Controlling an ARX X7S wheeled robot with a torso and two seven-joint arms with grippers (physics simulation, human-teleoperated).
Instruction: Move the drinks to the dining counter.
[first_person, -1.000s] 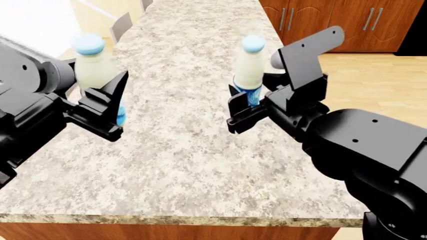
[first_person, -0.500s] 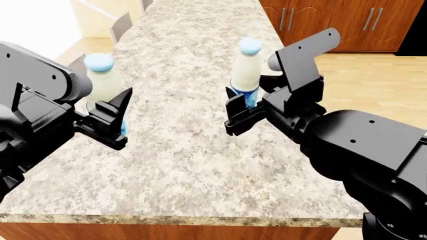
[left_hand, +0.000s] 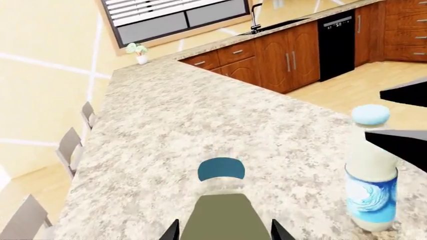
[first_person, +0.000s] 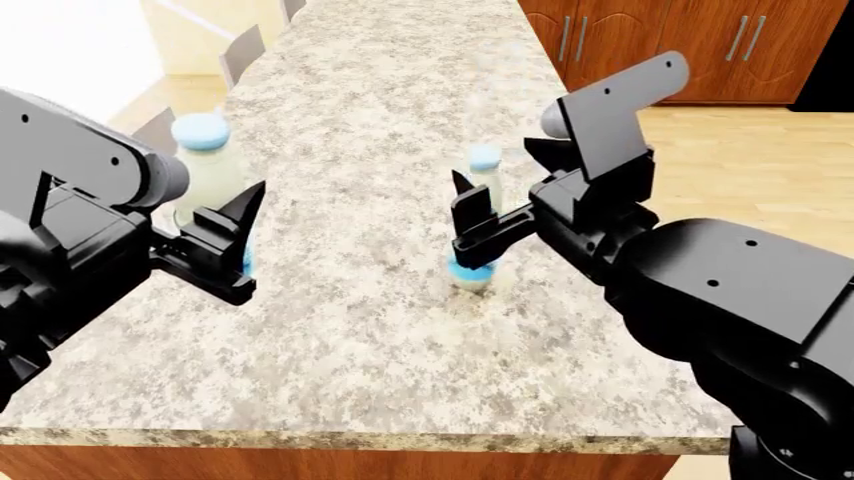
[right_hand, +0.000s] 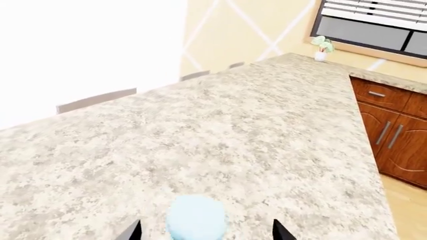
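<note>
Long speckled grey-beige granite dining counter (first_person: 374, 300), wood cabinets (first_person: 667, 40) beyond. Left gripper (first_person: 234, 240) clamping cream-white blue-capped bottle (first_person: 207, 175); right gripper (first_person: 501, 215) parted around second bottle (first_person: 474, 265).

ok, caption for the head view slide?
Both arms over the counter: left bottle in the jaws, right bottle standing on it.

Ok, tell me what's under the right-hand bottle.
The speckled granite dining counter: the right-hand bottle stands upright on it, base on the stone. Nothing else shows beneath it; the patch under its base is covered by the bottle itself.
</note>
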